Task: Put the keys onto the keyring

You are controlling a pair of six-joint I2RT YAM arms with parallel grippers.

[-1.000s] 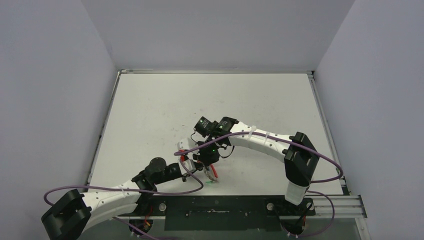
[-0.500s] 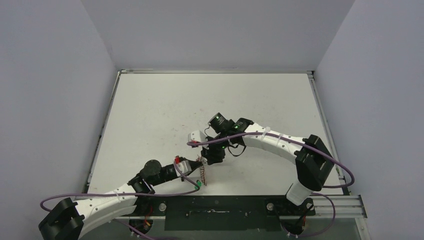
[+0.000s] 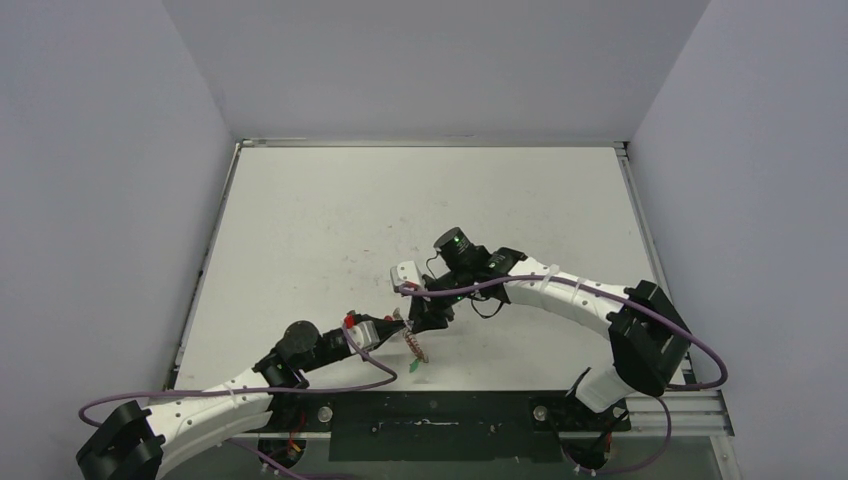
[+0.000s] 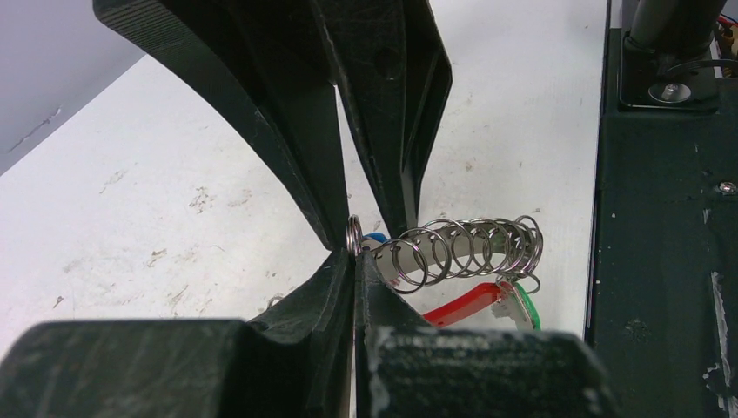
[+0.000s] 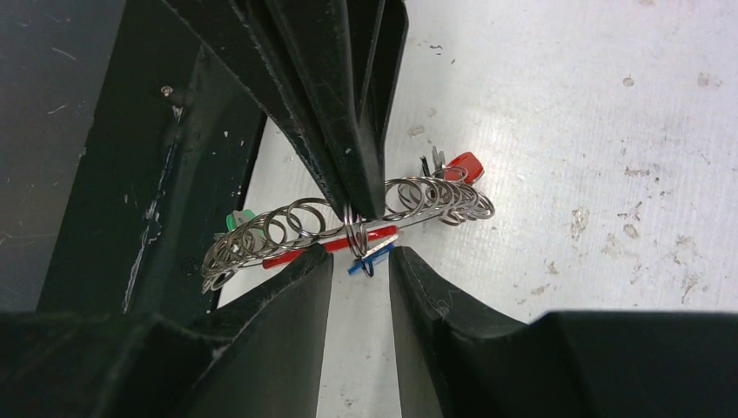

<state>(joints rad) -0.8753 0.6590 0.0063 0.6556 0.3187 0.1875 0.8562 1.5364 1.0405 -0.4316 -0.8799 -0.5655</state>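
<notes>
Tabletop (image 3: 400,200): white and scuffed, closed in by pale walls; the work sits near its front edge.
Keyring (image 4: 461,248): a stretched coil of wire loops, held between the two arms and seemingly lifted off the surface. Its red section (image 4: 461,305) runs below the loops.
Green key (image 4: 525,309): its head hangs at one end of the coil, beside the red section, and looks to be on the ring already.
Blue key (image 5: 370,258): only a sliver of blue shows, just under the coil at the pinched spot. Whether it is threaded cannot be told.
Red-headed key (image 5: 466,164): at the coil's other end.
Left end effector (image 4: 352,252): pressed together, pinching one loop of the keyring.
Right end effector (image 5: 361,257): spread, one finger on either side of the coil and the blue key, gripping neither as far as shows.
Progress: late, by my reading; one key seems to be on.
Left to do: probably confirming or finishing the blue key's threading, then letting go.
</notes>
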